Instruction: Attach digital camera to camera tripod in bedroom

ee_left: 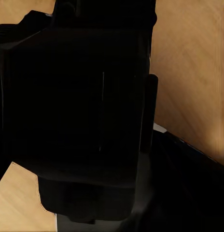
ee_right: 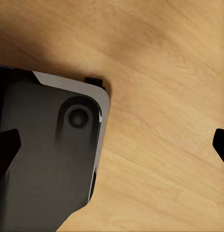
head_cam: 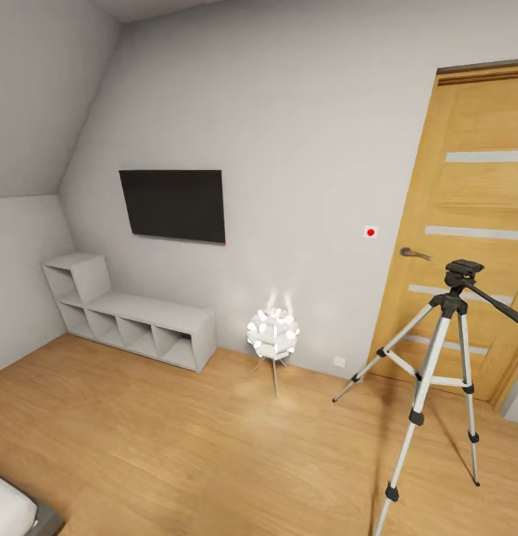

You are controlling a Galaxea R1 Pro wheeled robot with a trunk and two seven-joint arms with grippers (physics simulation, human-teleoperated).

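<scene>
Head view: bedroom w/ pale grey walls (head_cam: 304, 112) and a light wood plank floor (head_cam: 177, 439), ceiling sloping down at left. Wooden door w/ pale horizontal stripes (head_cam: 475, 216) at right, cut off by the frame edge; dark lever handle (head_cam: 415, 254) on it. Low white cube shelf unit (head_cam: 132, 316) against the wall at left, one extra cube stacked on its left end. Flat black wall screen (head_cam: 173, 204) above the shelf. Tall camera tripod w/ silver telescoping legs and black joints (head_cam: 430, 372) stands on the floor in front of the door; near leg cut off at the bottom edge, long black pan handle (head_cam: 501, 305) runs off the right edge. Its black head (head_cam: 463, 269) carries nothing. Glowing white ball-shaped floor lamp on thin legs (head_cam: 273, 334) between shelf and tripod, near the wall. White corner of a bed or similar (head_cam: 10, 510) at bottom left, mostly cut off. Small white wall plate w/ red dot (head_cam: 371, 231) just left of the door.

Left wrist view: large black boxy shape (ee_left: 78, 111) very close to lens, too dark to identify; can't tell if left gripper is clamped or spread. Wood floor behind.

Right wrist view: two dark fingertips (ee_right: 6, 150) at opposite edges, far apart w/ nothing between – right gripper (ee_right: 112, 145) spread wide. Dark grey rounded panel w/ round recess (ee_right: 49, 150) over the floor, likely robot base.
</scene>
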